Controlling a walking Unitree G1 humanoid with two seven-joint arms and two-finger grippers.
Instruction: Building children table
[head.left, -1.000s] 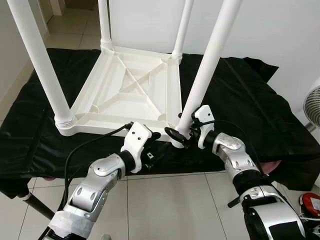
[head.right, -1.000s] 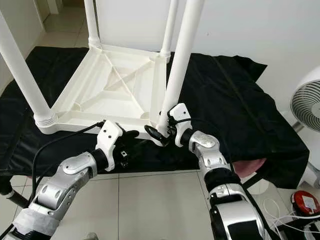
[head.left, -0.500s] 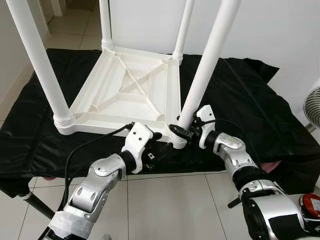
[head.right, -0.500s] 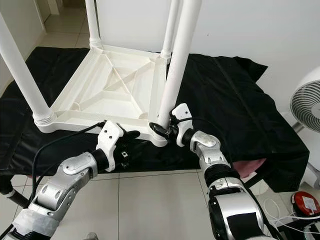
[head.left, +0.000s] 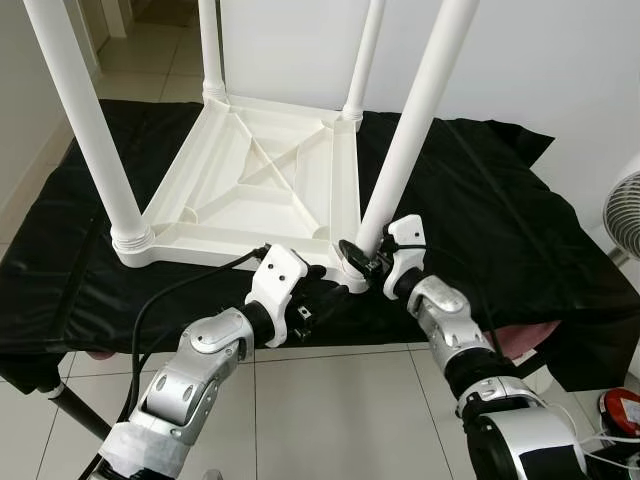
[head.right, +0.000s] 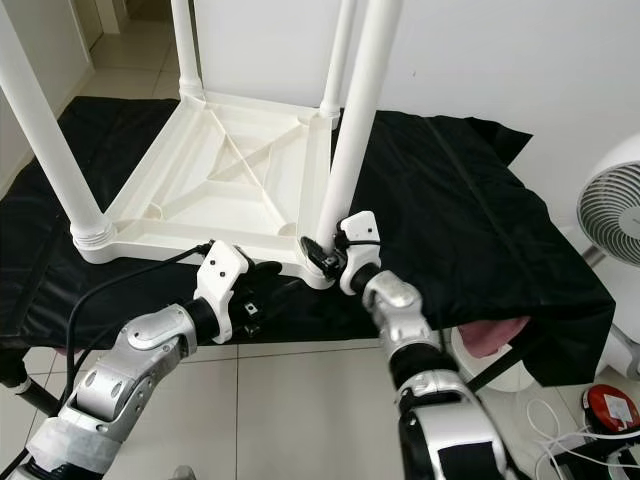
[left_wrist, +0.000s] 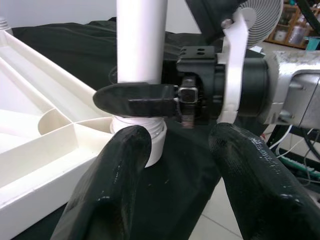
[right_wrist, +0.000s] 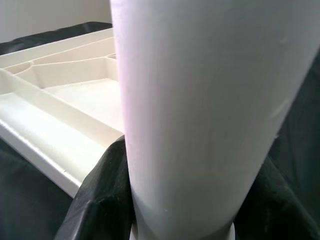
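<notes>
Two grippers worked at the near corner of the upturned children's table, which lay top-down on a black cloth with its four white legs standing up. Nearest the camera, the left gripper hovered just short of that corner, its jaws released and spread, gripping nothing. Just beyond it, the right gripper had its jaws clenched around the base of the near right leg, right above the threaded collar where the leg met its corner socket.

That looked like the sensible place to take hold. The leg was a long, smooth plastic tube, probably light and stiff but slippery, so a grip low by the socket would give better turning control than one higher up, where the tube could lever against the thread. The ribbed underside of the top suggested a hollow moulded shell, light enough to slide on the cloth if twisted hard, so steadying the frame with the free gripper seemed wise.

Farther off, the near left leg stood in its socket, and two far legs rose by the white wall. A fan stood at the right edge.
</notes>
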